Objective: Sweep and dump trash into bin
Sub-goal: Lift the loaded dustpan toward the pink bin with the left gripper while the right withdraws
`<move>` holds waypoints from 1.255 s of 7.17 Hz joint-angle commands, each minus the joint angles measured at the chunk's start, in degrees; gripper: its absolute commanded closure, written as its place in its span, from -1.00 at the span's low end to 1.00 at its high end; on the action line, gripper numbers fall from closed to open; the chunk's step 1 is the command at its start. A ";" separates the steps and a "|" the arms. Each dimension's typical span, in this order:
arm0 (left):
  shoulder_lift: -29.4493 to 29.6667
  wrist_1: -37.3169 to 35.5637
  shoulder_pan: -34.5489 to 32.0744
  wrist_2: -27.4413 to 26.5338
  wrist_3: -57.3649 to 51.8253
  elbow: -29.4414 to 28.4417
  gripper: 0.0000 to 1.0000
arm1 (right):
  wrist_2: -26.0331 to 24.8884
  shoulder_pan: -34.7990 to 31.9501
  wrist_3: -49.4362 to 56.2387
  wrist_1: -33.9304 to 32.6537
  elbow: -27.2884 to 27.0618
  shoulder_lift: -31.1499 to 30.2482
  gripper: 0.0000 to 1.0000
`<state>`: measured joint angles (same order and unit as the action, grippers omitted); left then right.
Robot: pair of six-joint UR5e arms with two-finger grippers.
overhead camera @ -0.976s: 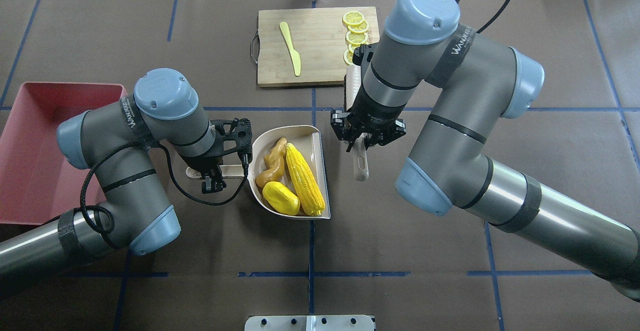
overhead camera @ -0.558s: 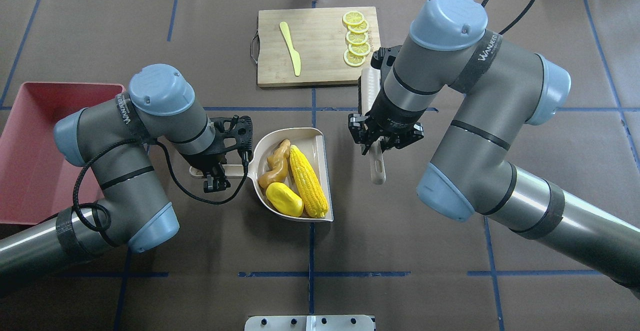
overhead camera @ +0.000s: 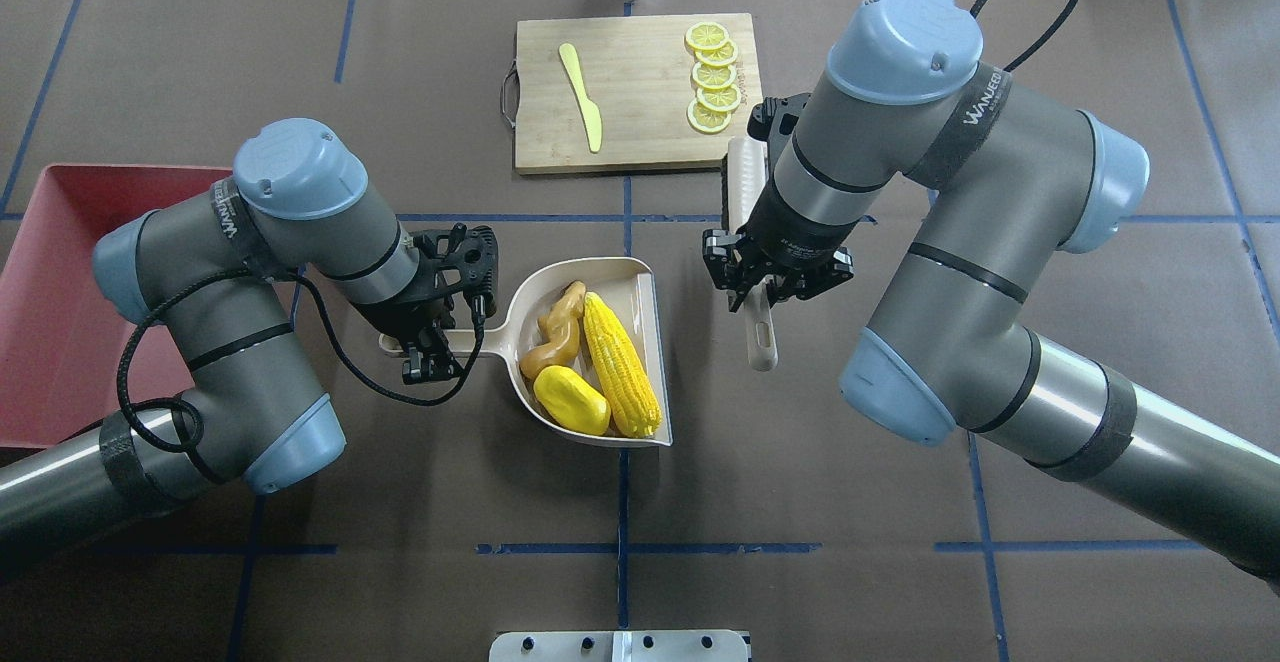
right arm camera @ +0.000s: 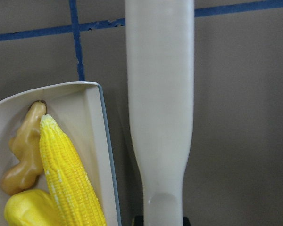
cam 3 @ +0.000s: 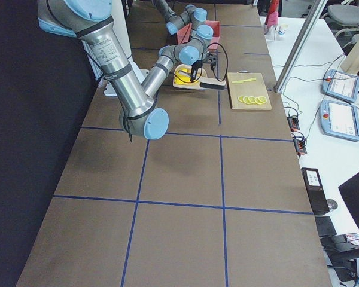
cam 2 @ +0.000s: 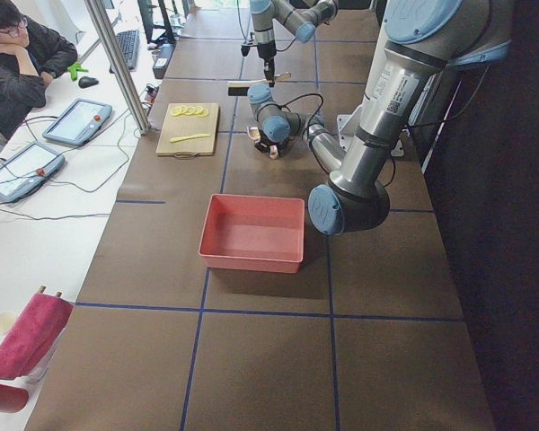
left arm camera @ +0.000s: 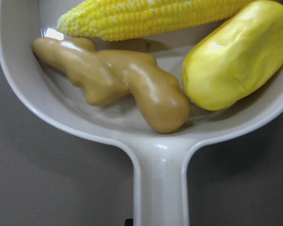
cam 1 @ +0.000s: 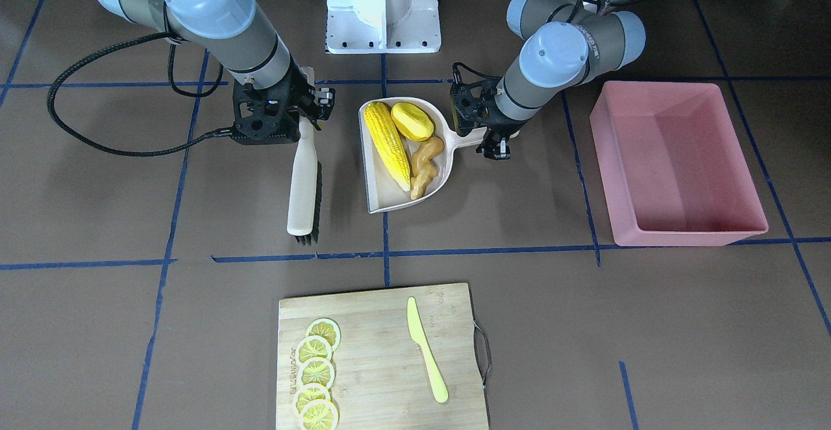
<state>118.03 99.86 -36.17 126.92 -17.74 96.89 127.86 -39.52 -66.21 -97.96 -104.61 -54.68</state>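
Front view: the beige dustpan (cam 1: pixel 375 186) carries the corn cob (cam 1: pixel 387 145), potato-like lump (cam 1: pixel 413 121) and ginger root (cam 1: pixel 425 165); the left gripper (cam 1: pixel 495 139) is clamped on its handle; the pink bin (cam 1: pixel 682 157) sits well apart, on that arm's far side.
Overhead: the right gripper (overhead camera: pixel 765 287) is closed round the brush (overhead camera: pixel 762 340) handle; the brush is near the dustpan's open edge, not touching.
Left end: bin nearest the camera; both grippers too small to judge.
Right end: dustpan and brush far off (bin behind them).
Left wrist: ginger root nearest the handle, against the lump; cob behind both.
Right wrist: brush handle up the middle; cob along the dustpan's straight edge.
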 commanded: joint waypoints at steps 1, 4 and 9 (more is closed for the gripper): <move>-0.35 1.39 -0.92 1.13 0.52 -0.12 1.00 | -0.07 -0.29 0.03 -0.99 -0.68 -0.16 1.00; -0.26 2.80 -5.74 6.82 2.18 0.75 1.00 | -0.60 -0.91 1.87 -8.01 -6.55 -2.61 1.00; -4.90 -1.56 -9.26 6.85 12.55 14.51 1.00 | -1.30 -3.81 5.48 -8.65 -12.81 -10.70 1.00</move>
<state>114.68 100.95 -44.15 133.91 -7.39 107.03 126.78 -42.79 -61.06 -106.58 -117.09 -64.18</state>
